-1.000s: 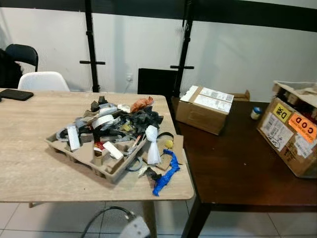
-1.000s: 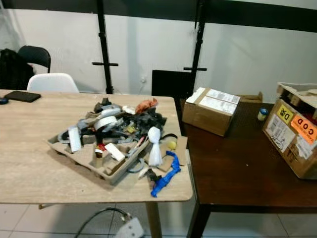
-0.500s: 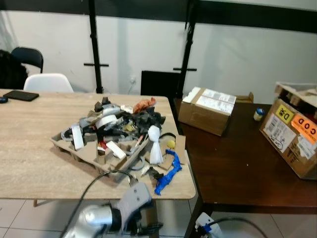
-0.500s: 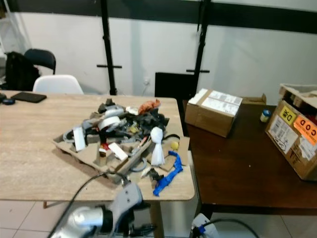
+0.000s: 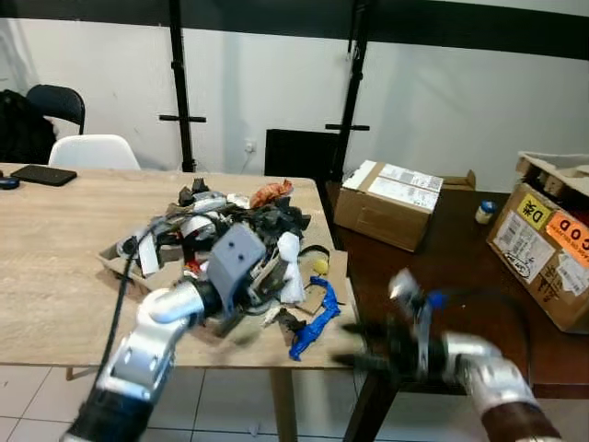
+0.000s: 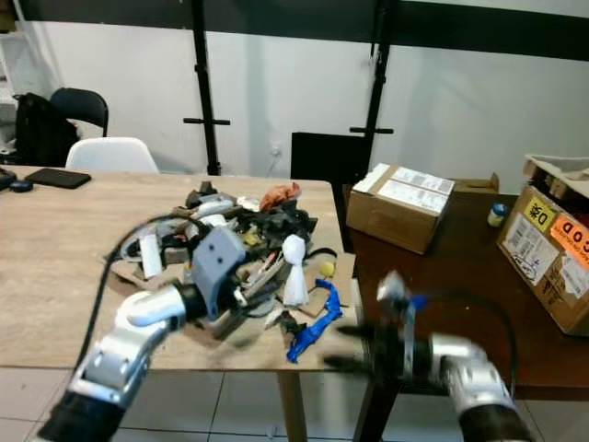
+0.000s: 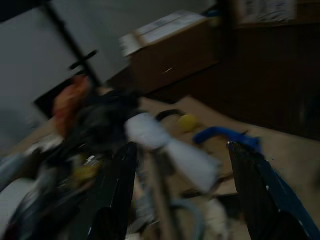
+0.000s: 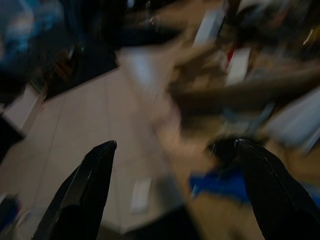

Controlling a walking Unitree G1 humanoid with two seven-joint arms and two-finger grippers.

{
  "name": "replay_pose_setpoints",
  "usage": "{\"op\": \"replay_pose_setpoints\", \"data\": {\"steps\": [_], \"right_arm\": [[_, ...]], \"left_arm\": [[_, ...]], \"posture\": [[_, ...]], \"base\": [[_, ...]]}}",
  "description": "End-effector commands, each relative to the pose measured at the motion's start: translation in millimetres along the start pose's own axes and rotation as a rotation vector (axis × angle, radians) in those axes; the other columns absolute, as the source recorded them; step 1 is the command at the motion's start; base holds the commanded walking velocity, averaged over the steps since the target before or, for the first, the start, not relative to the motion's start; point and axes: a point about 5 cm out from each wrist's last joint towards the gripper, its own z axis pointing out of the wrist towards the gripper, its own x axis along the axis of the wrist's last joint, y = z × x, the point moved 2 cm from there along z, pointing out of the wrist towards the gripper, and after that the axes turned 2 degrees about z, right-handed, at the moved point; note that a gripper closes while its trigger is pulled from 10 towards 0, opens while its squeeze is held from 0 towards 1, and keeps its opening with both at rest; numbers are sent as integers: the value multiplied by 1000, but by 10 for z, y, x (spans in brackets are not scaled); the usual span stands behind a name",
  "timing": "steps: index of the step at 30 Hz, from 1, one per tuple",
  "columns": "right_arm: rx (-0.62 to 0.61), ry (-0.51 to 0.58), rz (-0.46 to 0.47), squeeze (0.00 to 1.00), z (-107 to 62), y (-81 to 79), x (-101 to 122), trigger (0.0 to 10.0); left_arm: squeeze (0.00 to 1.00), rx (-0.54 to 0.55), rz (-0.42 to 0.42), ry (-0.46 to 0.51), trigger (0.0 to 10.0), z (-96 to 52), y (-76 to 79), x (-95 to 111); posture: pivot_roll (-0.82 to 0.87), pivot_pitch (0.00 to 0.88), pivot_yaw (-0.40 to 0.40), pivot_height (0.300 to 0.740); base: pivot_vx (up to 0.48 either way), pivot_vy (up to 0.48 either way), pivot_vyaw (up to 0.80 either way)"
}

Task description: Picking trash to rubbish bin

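Left end effector (image 7: pixel 177 195) raised over the near edge of the trash pile (image 5: pixel 230 235), fingers wide apart, nothing between them; white wrapped piece (image 7: pixel 167 147) and blue strip (image 7: pixel 225 136) just ahead of the fingertips. Right end effector (image 8: pixel 175 195) low at the corner of the light worktop (image 5: pixel 55 276), blurred, fingers also spread apart and empty, pointing toward the pile. Trash heaped on a cardboard tray (image 5: pixel 129 262) near the right end of the light worktop: black scraps, white tape, an orange piece (image 5: pixel 267 191), a small yellow ball (image 5: pixel 318 267). On the dark worktop (image 5: pixel 433 276) beside it, a closed cardboard box (image 5: pixel 386 203) and an open box with stickers (image 5: pixel 548 249). Phone (image 5: pixel 41 174) at far left. Rubbish bin impossible to make out.
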Motion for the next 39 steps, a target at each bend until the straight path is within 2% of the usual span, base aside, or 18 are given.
{"op": "replay_pose_setpoints", "data": {"steps": [1, 2, 3, 4, 5, 6, 8, 10, 13, 20, 21, 22, 23, 29, 34, 37, 39], "right_arm": [[-55, 105, -12, 0, 10, 60, 178, 10000], [-70, 155, -34, 0, 21, 79, 293, 10000], [-70, 155, -34, 0, 21, 79, 293, 10000], [-102, 217, -54, 0, 24, 114, 435, 10000], [-110, 226, -57, 0, 20, 117, 460, 10000], [-132, 220, -66, 0, 23, 138, 475, 10000], [-146, 214, -73, 0, 25, 151, 482, 10000], [-194, 160, -85, 0, 41, 168, 446, 10000], [-221, 116, -60, 0, 66, 157, 365, 10000], [-301, 63, -55, 0, 97, 189, 191, 10000], [-325, 52, -52, 0, 100, 208, 150, 10000], [-340, 46, -50, 0, 102, 221, 129, 10000], [-352, 44, -46, 0, 104, 227, 109, 10000], [-364, 25, -34, 0, 124, 215, 40, 10000], [-367, 11, -26, 0, 145, 205, 2, 10000], [-372, 10, -26, 0, 156, 208, -3, 10000], [-377, 12, -26, 0, 165, 208, -6, 10000]], "left_arm": [[0, 82, 27, -101, 10000, 3, -171, -114], [0, 131, 38, -139, 10000, 3, -268, -147], [0, 131, 38, -139, 10000, 3, -268, -147], [4, 201, 21, -181, 10000, 11, -403, -190], [4, 217, 3, -187, 10000, 15, -429, -198], [1000, 232, -19, -190, 10000, 32, -461, -203], [1000, 240, -32, -191, 10000, 43, -480, -205], [1000, 262, -71, -196, 10000, 92, -524, -219], [1000, 306, -95, -228, 10000, 134, -585, -258], [1000, 326, -112, -244, 10000, 173, -591, -269], [192, 327, -111, -251, 10000, 174, -589, -276], [192, 327, -110, -257, 10000, 175, -588, -281], [0, 333, -111, -271, 10000, 164, -597, -299], [0, 395, -119, -327, 10000, 111, -672, -394], [0, 418, -126, -353, 10000, 87, -669, -447], [0, 436, -96, -356, 10000, 79, -683, -441], [0, 463, -68, -321, 10000, 78, -721, -384]], "posture": [[68, 0, -49, 740], [68, 0, -47, 740], [68, 0, -47, 740], [68, 0, -47, 740], [68, 0, -47, 740], [67, 0, -48, 740], [67, 0, -48, 740], [60, 0, -45, 740], [58, 0, -43, 740], [50, 0, -34, 740], [51, 0, -34, 740], [51, 0, -34, 740], [50, 0, -33, 740], [56, 0, -39, 740], [57, 0, -43, 740], [59, 0, -46, 740], [60, 0, -48, 740]], "base": [[0, 0, 0], [0, 0, 0], [0, 0, 0], [0, 0, 0], [0, 0, 0], [0, 0, 0], [0, 0, 0], [0, 0, 0], [0, 0, 0], [0, 0, 0], [0, 0, 0], [0, 0, 0], [0, 0, 0], [0, 0, 0], [0, 0, 0], [0, 0, 0], [0, 0, 0]]}}
